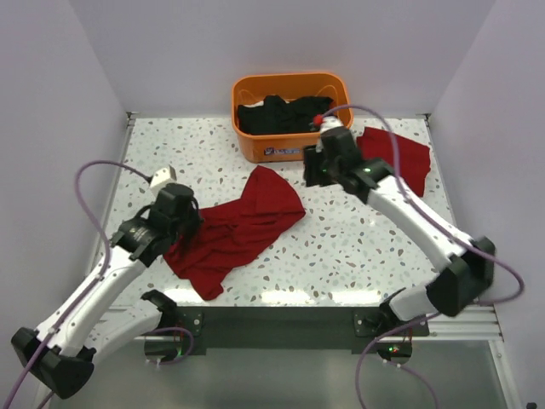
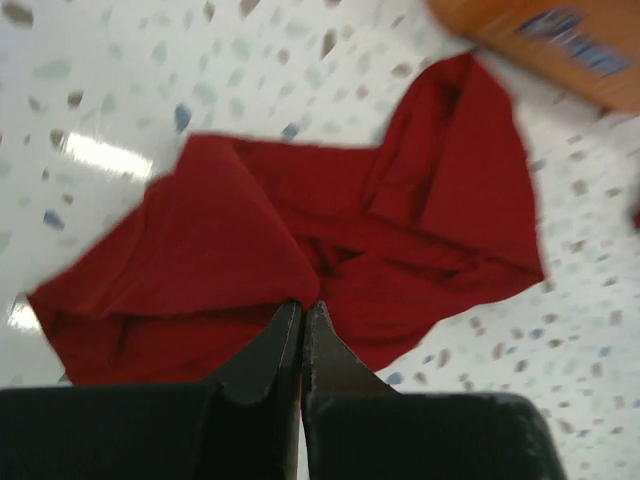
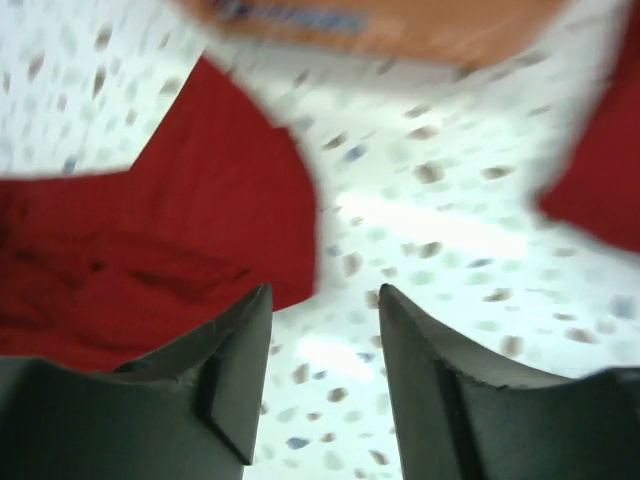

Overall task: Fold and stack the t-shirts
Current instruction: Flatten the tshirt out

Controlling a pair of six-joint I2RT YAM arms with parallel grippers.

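Where the top view looks down, a crumpled t-shirt (image 1: 243, 226) lies left of centre on the counter (image 1: 358, 247). A second t-shirt (image 1: 398, 156) lies at the far right, just beside the orange basket (image 1: 255, 145).

Left wrist view: the left gripper (image 2: 302, 305) is pressed together, tips at the crumpled t-shirt's folds; pinched cloth cannot be confirmed.

Right wrist view: the right gripper (image 3: 325, 295) stands spread over bare counter between both shirts, holding nothing.

The left pincer (image 2: 302, 304) is pressed closed, while the right pincer (image 3: 325, 293) stands parted.
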